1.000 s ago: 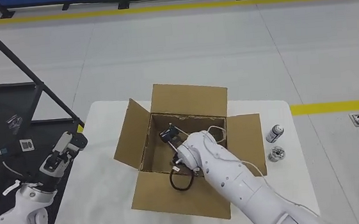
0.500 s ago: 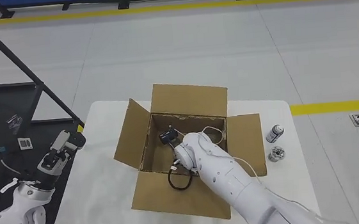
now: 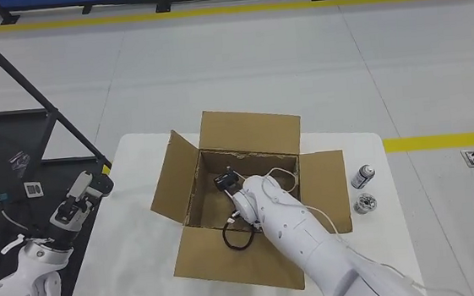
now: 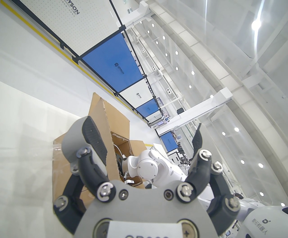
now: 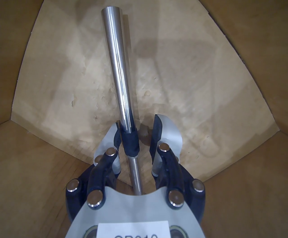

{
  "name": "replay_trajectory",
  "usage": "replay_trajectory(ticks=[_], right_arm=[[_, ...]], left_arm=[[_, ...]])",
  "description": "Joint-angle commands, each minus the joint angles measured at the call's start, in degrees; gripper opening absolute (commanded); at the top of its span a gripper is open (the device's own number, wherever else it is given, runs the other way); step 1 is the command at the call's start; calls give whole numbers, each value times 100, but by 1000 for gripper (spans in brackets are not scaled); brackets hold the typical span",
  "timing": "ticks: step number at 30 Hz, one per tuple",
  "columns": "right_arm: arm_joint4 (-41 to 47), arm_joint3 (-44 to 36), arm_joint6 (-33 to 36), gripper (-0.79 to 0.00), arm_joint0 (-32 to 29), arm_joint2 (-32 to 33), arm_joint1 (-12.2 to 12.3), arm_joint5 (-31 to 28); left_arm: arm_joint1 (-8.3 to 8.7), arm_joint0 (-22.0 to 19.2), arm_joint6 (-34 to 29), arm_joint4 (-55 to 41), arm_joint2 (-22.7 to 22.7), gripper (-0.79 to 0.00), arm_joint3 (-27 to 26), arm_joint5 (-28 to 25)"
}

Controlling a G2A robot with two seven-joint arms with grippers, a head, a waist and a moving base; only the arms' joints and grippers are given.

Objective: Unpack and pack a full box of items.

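Steel tube (image 5: 117, 67) in box (image 3: 248, 130) stands within my right claw (image 5: 137, 124), jaws narrow, not clamped; left claw (image 4: 144, 126) wide, empty. Two items (image 3: 362, 176) out on worktop (image 3: 149, 257); unpacking seems unfinished.

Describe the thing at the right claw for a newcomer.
Find the open brown cardboard box on the white table. Inside, between the jaws of the right claw, is a long shiny metal tube. Unlike the stubby silver cans outside, it wears a black band.
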Motion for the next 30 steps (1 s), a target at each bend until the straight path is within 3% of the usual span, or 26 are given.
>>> replay_trajectory(ticks=[1,3,5,6,19,30], right_arm=[[14,59,-14,-474,13,6,-19,-22],[21,112,-24,-536,28,11,-39,-44],[26,157,-38,-739,44,16,-56,-65],[29,178,-43,-785,54,21,-62,-78],[217,155,-126,-785,283,225,-23,-442],[272,-762,102,-785,201,565,310,-1091]], left_arm=[[4,5,14,12,6,0,-4,-1],[7,13,29,17,13,0,-12,-1],[10,21,43,20,17,0,-25,-10],[12,28,50,20,19,0,-30,-14],[27,97,130,87,106,0,-175,-26],[27,150,246,206,246,0,-365,-59]])
